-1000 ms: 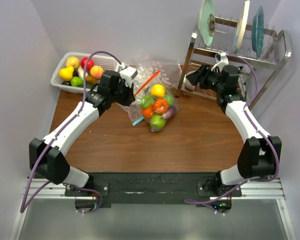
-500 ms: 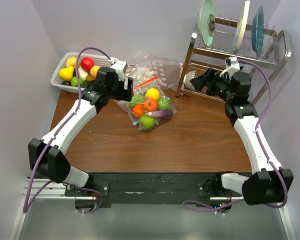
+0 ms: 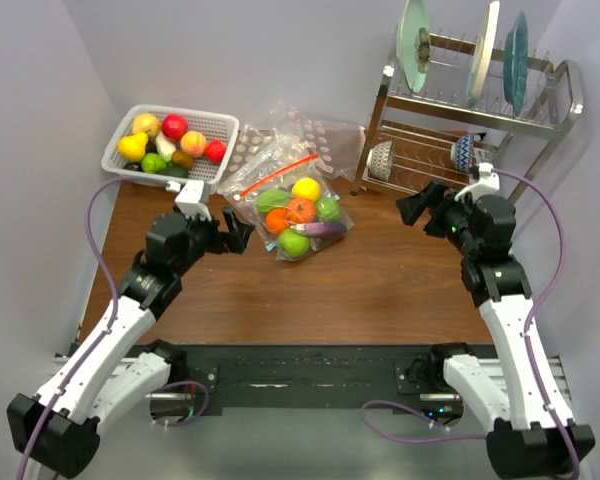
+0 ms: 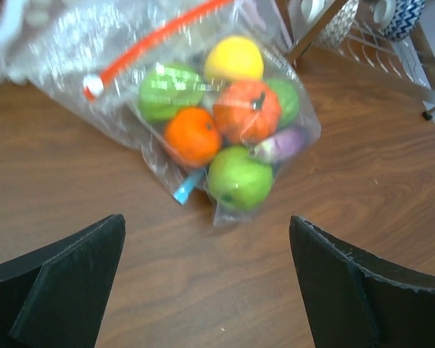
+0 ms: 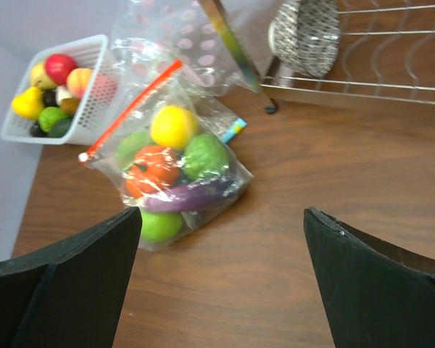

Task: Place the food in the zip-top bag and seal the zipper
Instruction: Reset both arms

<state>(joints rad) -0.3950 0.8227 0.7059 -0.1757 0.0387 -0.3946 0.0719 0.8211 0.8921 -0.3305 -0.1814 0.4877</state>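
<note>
Top external view: the brown desk (image 3: 400, 290) carries a chrome dish rack (image 3: 480, 110) at the far right and a white basket (image 3: 216, 127) of spare toy fruit at the far left. Between them, towards the far middle of the desk, lies the zip-top bag (image 3: 255, 178), clear and crinkly. It lies flat, bulging with the food (image 3: 300, 215): a yellow piece, two orange ones, three green ones and a purple one, packed close together at the bag's near end. A second clear bag (image 3: 320, 130) lies partly beneath and behind it.

The zip-top bag's long axis runs from its mouth, at the far left towards the basket, to its bottom at the near right. The zipper (image 3: 280, 173), a thin orange-red strip, crosses the mouth on a slant from near left to far right, with a small white slider at its near-left end. Whether it is pressed shut I cannot tell.

The left pincer (image 3: 238, 236) hangs just to the left of the bag, apart from it, jaws spread wide and gripping nothing. The right pincer (image 3: 410, 205) is well apart on the bag's right, likewise released and empty. Both point inwards at the bag.
</note>
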